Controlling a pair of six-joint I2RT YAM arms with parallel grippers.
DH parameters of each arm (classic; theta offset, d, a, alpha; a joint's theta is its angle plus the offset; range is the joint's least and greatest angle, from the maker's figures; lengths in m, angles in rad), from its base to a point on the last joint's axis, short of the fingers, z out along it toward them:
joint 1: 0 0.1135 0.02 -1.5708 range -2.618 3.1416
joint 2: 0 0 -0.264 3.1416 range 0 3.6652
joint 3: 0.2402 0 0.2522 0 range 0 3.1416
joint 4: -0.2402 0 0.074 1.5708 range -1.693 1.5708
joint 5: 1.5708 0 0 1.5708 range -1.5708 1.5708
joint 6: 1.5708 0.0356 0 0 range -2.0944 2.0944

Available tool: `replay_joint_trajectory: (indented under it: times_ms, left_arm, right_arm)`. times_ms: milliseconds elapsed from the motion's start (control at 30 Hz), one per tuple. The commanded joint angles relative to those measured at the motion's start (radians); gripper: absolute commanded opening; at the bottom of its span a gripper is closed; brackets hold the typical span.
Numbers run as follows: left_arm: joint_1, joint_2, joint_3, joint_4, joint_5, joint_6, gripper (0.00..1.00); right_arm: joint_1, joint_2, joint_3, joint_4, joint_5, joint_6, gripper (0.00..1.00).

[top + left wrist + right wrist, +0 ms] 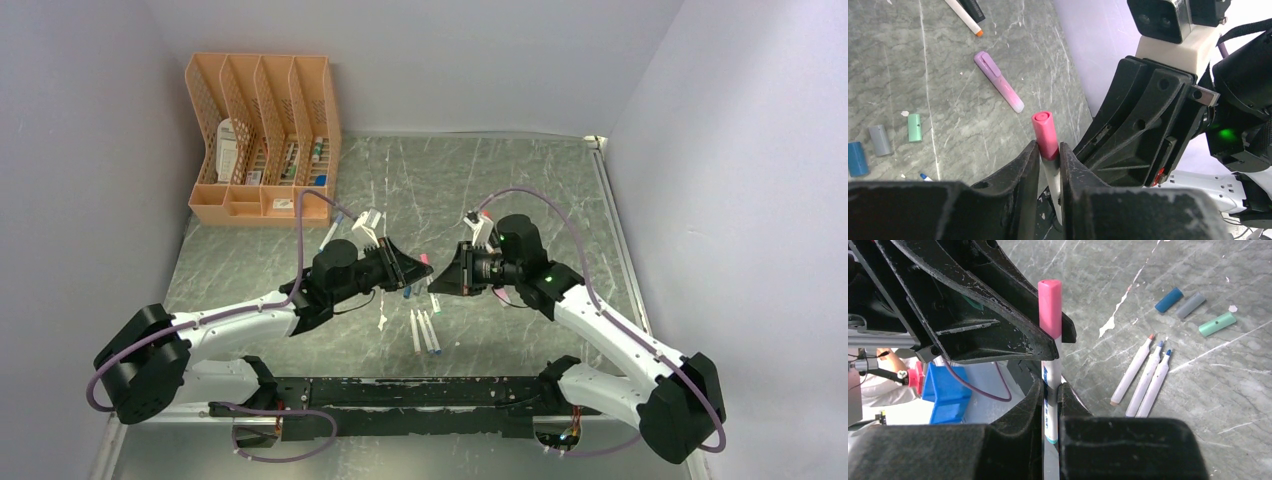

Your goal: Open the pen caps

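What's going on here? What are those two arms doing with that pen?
The two arms hold one white pen between them above the table. The right tool clamps the barrel, and the left tool grips the lower end of its pink cap, which is still on. Three uncapped pens lie on the table, with a blue cap, a grey cap and a teal cap loose nearby.

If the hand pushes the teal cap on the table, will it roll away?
The teal cap is a short round cylinder on its side, so it would probably roll if pushed sideways. It looks like small plastic, likely very light. The grey cap close by might get knocked.
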Motion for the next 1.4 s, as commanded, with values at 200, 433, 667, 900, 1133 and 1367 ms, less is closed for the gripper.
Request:
replay_joint_trajectory:
  times_ms: [200, 433, 667, 900, 1133, 1367]
  left_arm:
    - [-0.003, -0.010, -0.017, 0.057, -0.007, -0.014, 0.17]
    - [-0.003, -0.019, -0.031, 0.092, 0.003, -0.039, 0.16]
    - [-0.003, -0.039, -0.018, 0.046, -0.015, -0.030, 0.49]
    - [-0.003, -0.034, 0.013, 0.018, -0.028, -0.010, 0.56]
    - [-0.002, -0.008, 0.023, 0.027, -0.014, -0.012, 0.29]
    - [0.000, -0.020, 0.015, 0.014, -0.044, -0.008, 0.12]
  right_arm:
    - [0.078, 0.035, 0.034, 0.019, 0.093, 0.008, 0.32]
    - [0.132, 0.094, 0.057, 0.043, 0.146, 0.003, 0.23]
    - [0.170, 0.097, 0.064, 0.036, 0.166, 0.001, 0.00]
    - [0.188, 0.085, 0.055, 0.022, 0.177, 0.000, 0.00]
    - [0.197, 0.081, 0.049, 0.016, 0.188, 0.001, 0.00]
    - [0.213, 0.079, 0.056, -0.044, 0.218, -0.015, 0.00]
